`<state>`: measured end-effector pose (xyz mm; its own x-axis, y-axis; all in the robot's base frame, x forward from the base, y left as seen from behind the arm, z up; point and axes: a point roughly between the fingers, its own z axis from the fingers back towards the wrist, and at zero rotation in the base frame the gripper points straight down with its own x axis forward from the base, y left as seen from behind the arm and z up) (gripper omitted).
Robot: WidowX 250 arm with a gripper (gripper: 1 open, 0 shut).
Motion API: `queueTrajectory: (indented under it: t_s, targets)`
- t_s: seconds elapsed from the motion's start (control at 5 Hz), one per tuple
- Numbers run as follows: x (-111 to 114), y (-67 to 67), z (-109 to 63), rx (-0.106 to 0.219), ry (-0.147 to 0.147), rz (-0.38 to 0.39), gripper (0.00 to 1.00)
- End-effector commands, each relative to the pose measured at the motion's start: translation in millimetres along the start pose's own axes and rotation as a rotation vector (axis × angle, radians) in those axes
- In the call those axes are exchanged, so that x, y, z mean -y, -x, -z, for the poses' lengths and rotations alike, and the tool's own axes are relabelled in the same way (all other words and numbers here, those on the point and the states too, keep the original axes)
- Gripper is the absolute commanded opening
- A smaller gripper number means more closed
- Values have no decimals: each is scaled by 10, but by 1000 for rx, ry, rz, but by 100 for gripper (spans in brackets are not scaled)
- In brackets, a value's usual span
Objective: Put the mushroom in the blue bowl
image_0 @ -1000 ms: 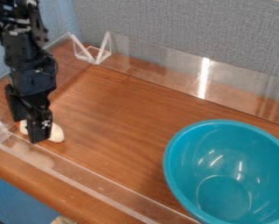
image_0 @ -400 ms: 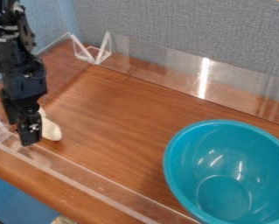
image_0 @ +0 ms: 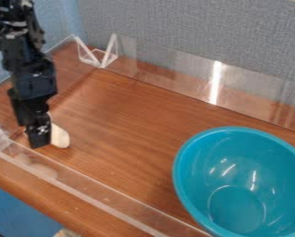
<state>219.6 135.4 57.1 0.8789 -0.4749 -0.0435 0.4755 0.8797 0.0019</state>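
The end effector point(image_0: 37, 137) is hanging low over the near-left corner of the wooden worktop point(image_0: 137, 120), pointing straight down, with its dark fingers standing as wide apart as they go and nothing held between them. The mushroom point(image_0: 61, 138) is lying on the worktop just to the end effector's right, its pale body peeking out from beside the finger nearest it; whether that finger is touching it cannot be told from this view.

Compared with the earlier frames, the arm is wandering only slightly around the same spot. A second ago it was sitting a touch further right, with the mushroom showing just beside its lower tip. A moment later it was shifted left and a little lower. Now it is sitting back to the right and slightly higher, with the fingers looking a little rotated. The mushroom is shifting and turning a little between the frames, and the jaws are staying wide.

For the task, this is reading as fine alignment before a grasp rather than progress: the mushroom is not yet straddled, so the end effector is probably needing to centre over it, sink and close. The blue bowl point(image_0: 242, 179) is sitting empty, well away to the end effector's right and nearer the camera, so the whole carry is still to come.
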Motion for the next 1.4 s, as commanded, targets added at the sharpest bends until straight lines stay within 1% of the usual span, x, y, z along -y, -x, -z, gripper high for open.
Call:
queueTrajectory:
  t_s: [0.0, 0.6, 1.0, 1.2]
  targets:
    - [-22, -105, -145, 22, -37, 69, 100]
    - [-229, -94, -51, 23, -37, 63, 100]
    - [-137, -61, 262, 24, -33, 0, 100]
    - [-106, -98, 355, 24, -31, 0, 100]
